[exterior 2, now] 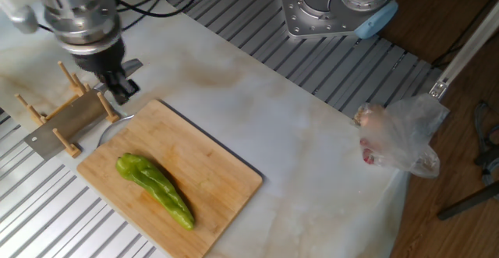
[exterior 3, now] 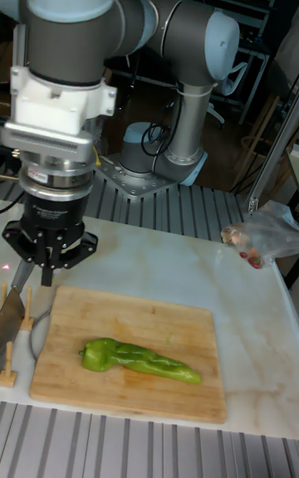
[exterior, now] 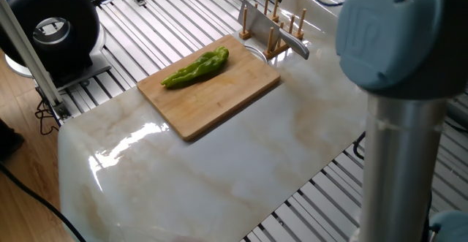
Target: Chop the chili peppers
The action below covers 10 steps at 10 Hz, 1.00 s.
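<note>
Step in hand looks like fetching the knife, chopping not started: the long wrinkled light-green chili pepper (exterior 2: 154, 191) lies whole on the rectangular wooden cutting board (exterior 2: 222, 176), tapered tip toward the board's near edge in the other fixed view, no slices anywhere

The black two-finger gripper (exterior 2: 119, 88) hangs over the handle end of the steel cleaver with grey handle (exterior 2: 72, 116), which stands on edge in the small wooden peg rack (exterior 2: 69, 90) just beside the board's far corner. In the tall fixed view the gripper (exterior 3: 49, 272) sits above the counter left of the board; the cleaver blade (exterior 3: 12, 299) shows below it at the frame edge

Gripper state: fingers look close together with nothing between them, seemingly apart from the handle, but I cannot tell for sure if they are parted or clenched; contact with the handle not clear either

Next move, by my guess: line up on the cleaver handle, come down, clamp it, lift it clear of the pegs, carry it over the pepper. Risk is snagging the rack

White marble-look counter (exterior: 219, 176) carries the board; a clear plastic bag with something red inside (exterior 2: 399, 139) sits well apart at its edge
</note>
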Tool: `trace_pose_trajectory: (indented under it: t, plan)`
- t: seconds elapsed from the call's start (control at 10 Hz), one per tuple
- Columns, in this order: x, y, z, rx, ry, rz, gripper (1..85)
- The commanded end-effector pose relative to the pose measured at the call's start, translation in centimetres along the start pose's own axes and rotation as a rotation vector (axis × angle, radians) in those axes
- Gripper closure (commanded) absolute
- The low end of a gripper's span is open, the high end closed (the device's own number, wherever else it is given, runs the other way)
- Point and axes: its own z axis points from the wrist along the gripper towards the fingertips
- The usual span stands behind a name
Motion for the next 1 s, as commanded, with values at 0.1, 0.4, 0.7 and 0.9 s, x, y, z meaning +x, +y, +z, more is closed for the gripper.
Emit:
trace_pose_trajectory:
  t: [0.1,0.4,0.7,0.9]
  plan:
    - [0.0,-2.4,2.0,-0.034,-0.003,-0.031,52.7]
    - [-0.2,-4.4,2.9,0.035,0.002,-0.044,40.7]
    - [1.2,-4.6,3.1,0.031,0.055,-0.05,39.3]
    - [1.5,-5.6,4.0,0.057,0.062,-0.072,38.7]
